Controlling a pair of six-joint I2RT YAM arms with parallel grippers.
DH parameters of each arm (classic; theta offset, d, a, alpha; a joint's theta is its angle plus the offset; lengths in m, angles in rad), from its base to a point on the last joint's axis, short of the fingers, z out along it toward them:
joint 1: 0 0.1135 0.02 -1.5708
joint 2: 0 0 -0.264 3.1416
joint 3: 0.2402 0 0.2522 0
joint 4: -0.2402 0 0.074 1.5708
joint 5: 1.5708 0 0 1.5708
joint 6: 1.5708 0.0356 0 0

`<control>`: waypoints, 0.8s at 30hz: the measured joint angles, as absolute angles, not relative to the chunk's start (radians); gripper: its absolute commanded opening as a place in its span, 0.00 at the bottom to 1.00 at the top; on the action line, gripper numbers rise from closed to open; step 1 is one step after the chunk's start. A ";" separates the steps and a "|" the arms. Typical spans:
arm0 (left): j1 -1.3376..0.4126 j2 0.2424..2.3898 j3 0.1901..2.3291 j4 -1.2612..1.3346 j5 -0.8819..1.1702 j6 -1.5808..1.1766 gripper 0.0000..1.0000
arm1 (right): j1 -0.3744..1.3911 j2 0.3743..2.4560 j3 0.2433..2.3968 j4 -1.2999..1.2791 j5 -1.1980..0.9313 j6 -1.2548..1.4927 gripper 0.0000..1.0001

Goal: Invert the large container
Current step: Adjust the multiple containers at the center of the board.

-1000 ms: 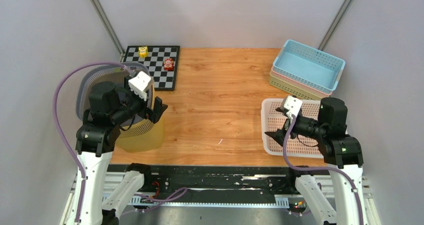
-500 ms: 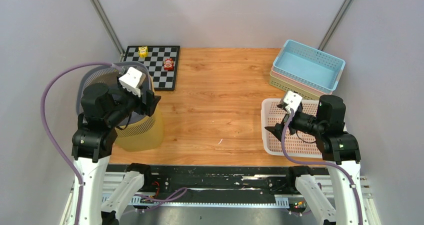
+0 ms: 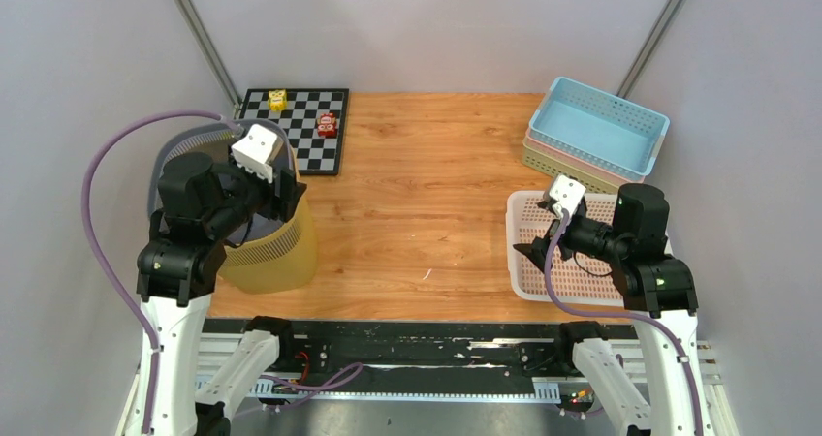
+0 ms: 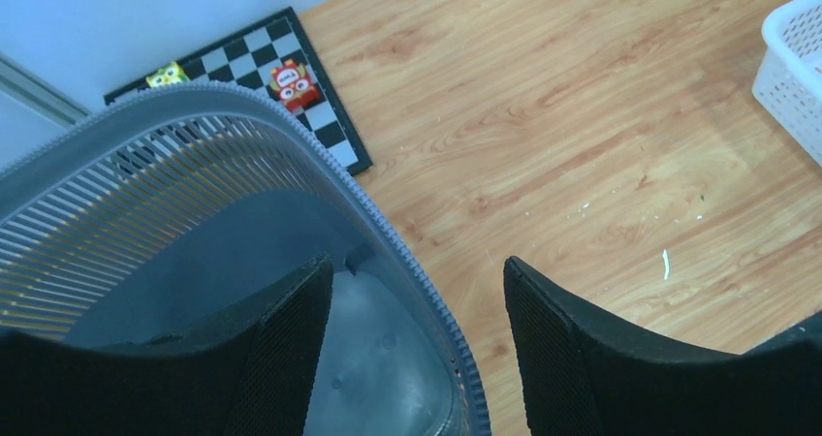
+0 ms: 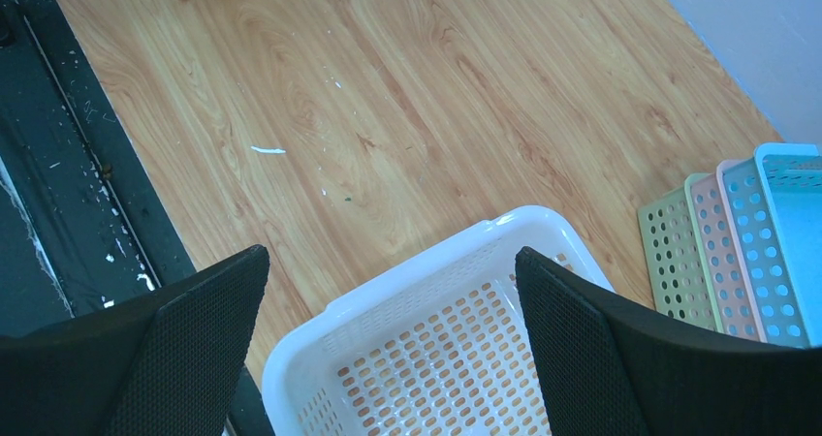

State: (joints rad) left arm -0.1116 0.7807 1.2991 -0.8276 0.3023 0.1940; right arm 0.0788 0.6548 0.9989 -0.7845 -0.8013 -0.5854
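The large grey slatted container [image 3: 182, 147] stands upright at the table's left, seemingly nested in a yellow slatted bin [image 3: 283, 259]. In the left wrist view its ribbed rim [image 4: 291, 138] curves between my fingers. My left gripper [image 3: 289, 200] [image 4: 417, 266] is open and straddles that rim, one finger [image 4: 281, 349] inside the container, the other outside over the wood. My right gripper [image 3: 530, 258] [image 5: 388, 252] is open and empty, hovering over the left side of a white basket [image 5: 383, 293].
A chessboard [image 3: 308, 126] with a yellow and a red toy lies behind the container. The white basket [image 3: 517, 215] sits at the right. A stack of blue, pink and green baskets [image 3: 597, 131] stands at the back right. Bare wood lies between.
My left gripper has moved a little, still over the grey container's rim. The right arm shifted only slightly.
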 measured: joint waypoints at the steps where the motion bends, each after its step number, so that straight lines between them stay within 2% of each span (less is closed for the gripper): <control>1: -0.112 0.788 1.304 -0.842 0.302 0.197 0.66 | 0.079 0.655 0.999 -0.785 -0.801 -0.585 0.99; 7: -0.112 0.815 1.321 -0.902 0.301 0.217 0.54 | 0.079 0.655 0.989 -0.781 -0.800 -0.582 0.99; 24: -0.112 0.768 1.330 -1.034 0.156 0.312 0.49 | 0.079 0.653 0.987 -0.767 -0.772 -0.563 0.99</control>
